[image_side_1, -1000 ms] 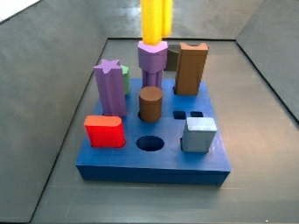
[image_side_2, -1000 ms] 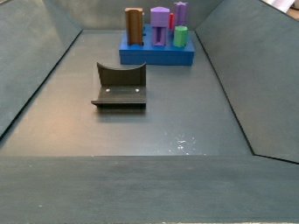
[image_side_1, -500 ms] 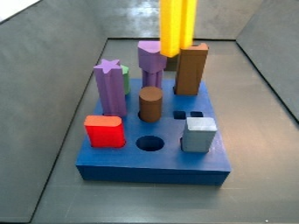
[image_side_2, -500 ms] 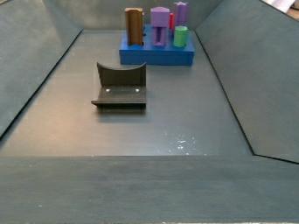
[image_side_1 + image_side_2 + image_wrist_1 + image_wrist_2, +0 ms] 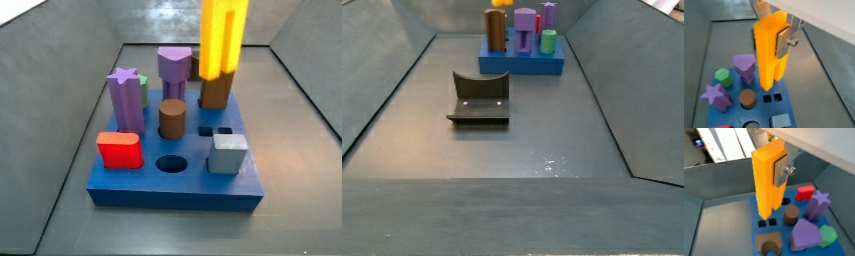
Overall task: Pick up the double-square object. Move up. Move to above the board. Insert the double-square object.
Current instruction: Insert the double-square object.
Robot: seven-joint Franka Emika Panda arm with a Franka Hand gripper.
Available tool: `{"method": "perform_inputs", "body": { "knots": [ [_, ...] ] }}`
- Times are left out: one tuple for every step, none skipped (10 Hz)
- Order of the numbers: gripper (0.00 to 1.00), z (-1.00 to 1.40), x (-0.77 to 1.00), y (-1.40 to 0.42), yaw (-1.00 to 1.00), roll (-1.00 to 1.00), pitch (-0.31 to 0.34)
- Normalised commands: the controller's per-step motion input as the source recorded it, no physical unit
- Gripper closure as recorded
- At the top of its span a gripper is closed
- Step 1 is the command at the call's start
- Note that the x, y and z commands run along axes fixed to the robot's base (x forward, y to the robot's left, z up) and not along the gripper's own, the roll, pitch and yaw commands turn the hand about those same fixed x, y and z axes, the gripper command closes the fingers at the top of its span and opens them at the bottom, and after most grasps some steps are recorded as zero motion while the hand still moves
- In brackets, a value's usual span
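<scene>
The double-square object is a long yellow bar (image 5: pixel 769 55), also seen in a wrist view (image 5: pixel 765 183) and a side view (image 5: pixel 221 35). My gripper (image 5: pixel 772 41) is shut on its upper part, with a silver finger (image 5: pixel 785 42) flat against one side; it shows in both wrist views (image 5: pixel 771 171). The bar hangs upright above the blue board (image 5: pixel 174 192). In both wrist views its lower end is over the double-square hole (image 5: pixel 772 98) (image 5: pixel 767 221). That hole (image 5: pixel 214 130) is open. Only the bar's tip (image 5: pixel 502 3) shows in a side view.
The board (image 5: pixel 523 66) holds a purple star peg (image 5: pixel 124 80), a purple peg (image 5: pixel 173 66), a tall brown block (image 5: pixel 219 85), a brown cylinder (image 5: pixel 171 118), a red piece (image 5: pixel 119 150) and a grey cube (image 5: pixel 229 153). A round hole (image 5: pixel 171 163) is open. The fixture (image 5: pixel 480 97) stands mid-floor.
The yellow bar has moved right across the board in the side view, from over the purple peg to in front of the tall brown block.
</scene>
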Motion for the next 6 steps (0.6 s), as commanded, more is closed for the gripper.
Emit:
{"method": "perform_inputs", "body": {
  "knots": [
    [1.00, -0.36, 0.08, 0.00, -0.95, 0.02, 0.000],
    [1.00, -0.31, 0.00, 0.00, -1.00, 0.02, 0.000],
    [1.00, -0.31, 0.00, 0.00, -1.00, 0.01, 0.000],
    [1.00, -0.31, 0.00, 0.00, -1.00, 0.02, 0.000],
    [1.00, -0.35, 0.00, 0.00, -1.00, 0.03, -0.031],
    [1.00, -0.44, 0.15, 0.00, -0.90, 0.10, -0.059]
  ]
}}
